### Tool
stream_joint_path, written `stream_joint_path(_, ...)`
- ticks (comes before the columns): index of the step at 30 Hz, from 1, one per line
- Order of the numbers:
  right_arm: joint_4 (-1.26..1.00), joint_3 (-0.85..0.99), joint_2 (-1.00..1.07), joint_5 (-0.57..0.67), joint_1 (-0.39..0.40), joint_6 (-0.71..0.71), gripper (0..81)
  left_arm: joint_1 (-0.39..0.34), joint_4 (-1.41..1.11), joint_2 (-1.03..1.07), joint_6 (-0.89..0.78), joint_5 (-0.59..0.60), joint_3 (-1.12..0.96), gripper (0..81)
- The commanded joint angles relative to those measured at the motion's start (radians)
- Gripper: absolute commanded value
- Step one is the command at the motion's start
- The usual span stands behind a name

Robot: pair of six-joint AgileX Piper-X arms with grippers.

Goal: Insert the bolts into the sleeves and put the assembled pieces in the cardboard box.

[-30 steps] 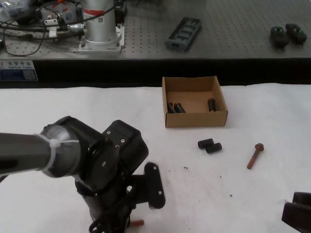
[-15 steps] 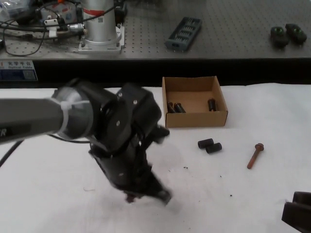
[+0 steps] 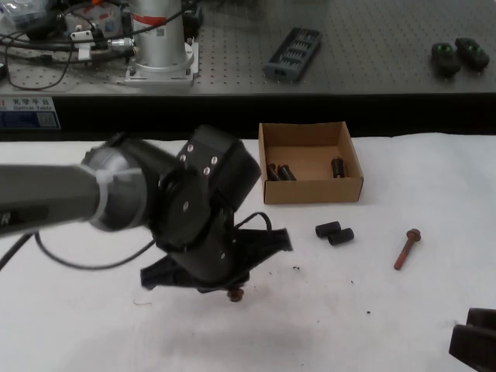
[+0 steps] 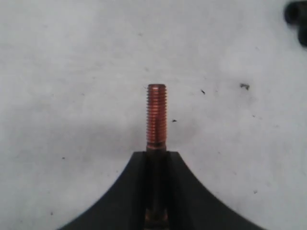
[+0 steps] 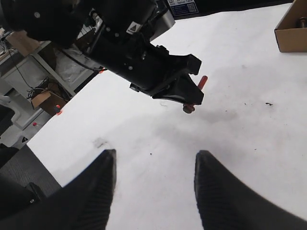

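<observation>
Now left claw [image 4: 156, 157] holds bolt [image 4: 156, 115] tilted, seemingly head-down.

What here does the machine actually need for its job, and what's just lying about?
Job: held bolt in the left fingers; loose bolt; black sleeves; cardboard box; dark pieces inside it.
Lying about: black ridged holder; dark knobs; metal column; cables.
</observation>
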State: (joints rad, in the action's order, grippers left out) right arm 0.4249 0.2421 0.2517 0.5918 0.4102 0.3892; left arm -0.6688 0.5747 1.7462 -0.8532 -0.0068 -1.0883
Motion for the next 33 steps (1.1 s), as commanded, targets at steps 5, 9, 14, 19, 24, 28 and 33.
stream_joint_path(5, -0.004, 0.002, -0.011, 0.001, 0.000, -0.008, 38.9, -0.014, -0.208, -0.003, -0.092, -0.013, 0.082, 0.6)
stream_joint_path(9, -0.004, 0.002, -0.011, 0.001, 0.000, -0.008, 38.9, -0.014, -0.157, -0.003, -0.056, -0.050, 0.083, 0.6)
stream_joint_path(14, -0.005, 0.002, -0.011, 0.003, 0.000, -0.008, 38.9, -0.014, -0.102, -0.003, -0.034, -0.062, 0.083, 0.6)
stream_joint_path(19, -0.005, 0.002, -0.011, 0.010, 0.000, -0.008, 38.9, -0.014, -0.073, -0.003, 0.024, -0.055, 0.083, 9.0)
stream_joint_path(24, -0.005, 0.002, -0.011, 0.010, 0.000, -0.008, 38.9, -0.014, -0.060, -0.003, 0.063, -0.021, 0.083, 42.8)
stream_joint_path(28, -0.005, 0.002, -0.011, 0.010, 0.000, -0.008, 38.9, -0.014, -0.059, -0.003, 0.170, 0.046, 0.083, 48.9)
stream_joint_path(33, 0.000, 0.002, -0.011, 0.010, 0.000, -0.008, 38.9, -0.014, 0.010, -0.003, 0.527, 0.127, 0.057, 37.2)
